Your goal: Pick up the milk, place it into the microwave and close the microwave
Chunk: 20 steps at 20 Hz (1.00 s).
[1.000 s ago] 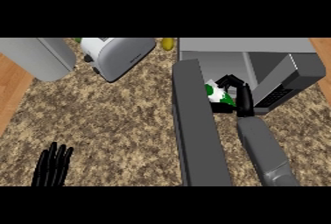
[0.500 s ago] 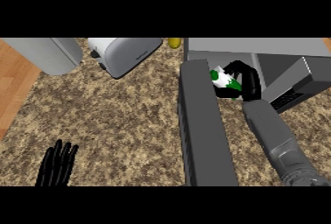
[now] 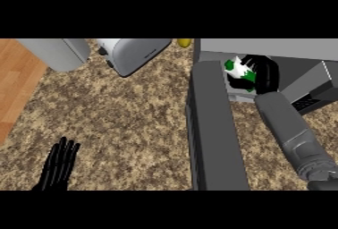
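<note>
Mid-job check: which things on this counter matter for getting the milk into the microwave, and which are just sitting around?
In the job: milk, held by the right hand at the microwave's opening; microwave; its open door.

Lying about: toaster; grey box at top left; small yellow thing behind; left hand, resting open at lower left.

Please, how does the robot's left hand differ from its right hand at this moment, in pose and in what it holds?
The left hand is open with straight fingers, while the right hand is curled round the milk carton. The left hand holds nothing and rests low at the left over the counter; the right hand is far forward, at the opening of the microwave. Both hands are black.
</note>
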### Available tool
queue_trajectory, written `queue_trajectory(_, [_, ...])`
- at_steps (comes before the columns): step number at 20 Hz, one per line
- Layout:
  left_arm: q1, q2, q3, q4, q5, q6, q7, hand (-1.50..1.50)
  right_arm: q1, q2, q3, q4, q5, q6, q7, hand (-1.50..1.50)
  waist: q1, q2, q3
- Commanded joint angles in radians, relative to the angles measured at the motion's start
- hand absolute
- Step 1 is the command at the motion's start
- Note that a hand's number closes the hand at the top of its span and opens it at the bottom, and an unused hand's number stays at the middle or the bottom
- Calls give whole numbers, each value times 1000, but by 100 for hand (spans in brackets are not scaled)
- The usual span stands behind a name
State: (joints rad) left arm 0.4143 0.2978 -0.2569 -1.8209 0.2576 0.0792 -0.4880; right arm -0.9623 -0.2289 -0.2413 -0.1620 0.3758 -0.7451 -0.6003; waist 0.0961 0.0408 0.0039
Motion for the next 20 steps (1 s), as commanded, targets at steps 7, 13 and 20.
queue_trajectory(7, [-16, 4, -24, -2, -58, 17, 10, -150, -26, -55, 47, 76, 74, -82, 36, -150, 34, 14, 2])
queue_trajectory(13, [-51, 1, -24, 25, -56, 8, 27, -150, -44, -21, 55, 90, 81, -13, 35, -150, 37, 21, 3])
queue_trajectory(20, [-30, -23, -65, -3, -61, 4, 18, -150, -19, 5, -5, 46, 15, 137, -80, -150, 23, 11, 4])
